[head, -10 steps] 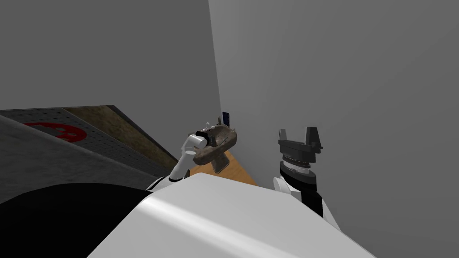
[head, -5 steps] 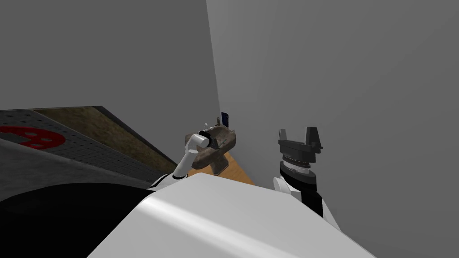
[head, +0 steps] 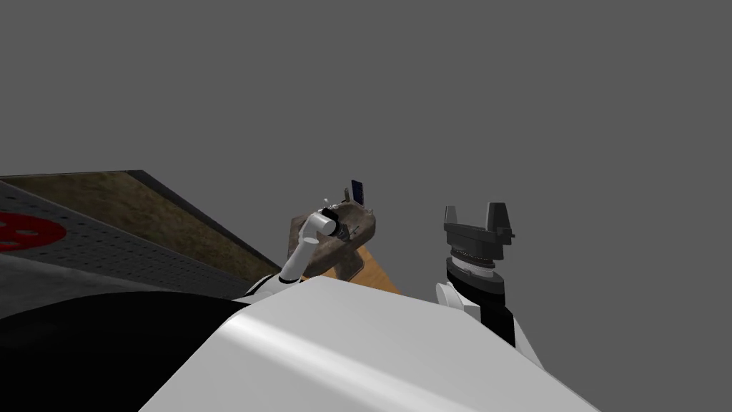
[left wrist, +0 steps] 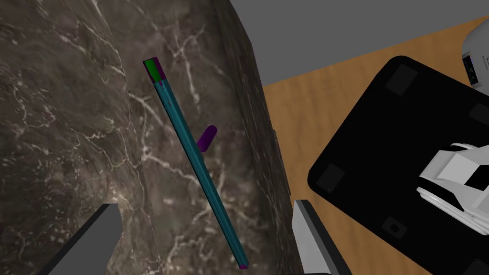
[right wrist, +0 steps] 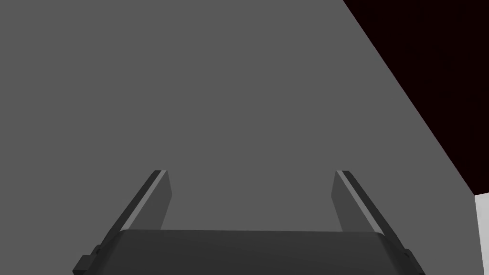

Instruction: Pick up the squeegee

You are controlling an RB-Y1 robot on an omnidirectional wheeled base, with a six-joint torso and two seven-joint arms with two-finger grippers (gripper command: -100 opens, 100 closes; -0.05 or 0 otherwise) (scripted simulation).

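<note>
Teal squeegee (left wrist: 196, 162) is seen lying flat on the dark marble counter (left wrist: 71, 119) — framed between wide-spread fingers of the left gripper (left wrist: 203, 207), not yet gripped. Approach judged done; closing & lift remain. Right gripper (right wrist: 250, 174) is held aside — fingers wide.

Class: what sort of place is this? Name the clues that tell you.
Probably a room in a house: a wood floor, a stone-topped table bearing a squeegee, and a plain grey wall.
</note>
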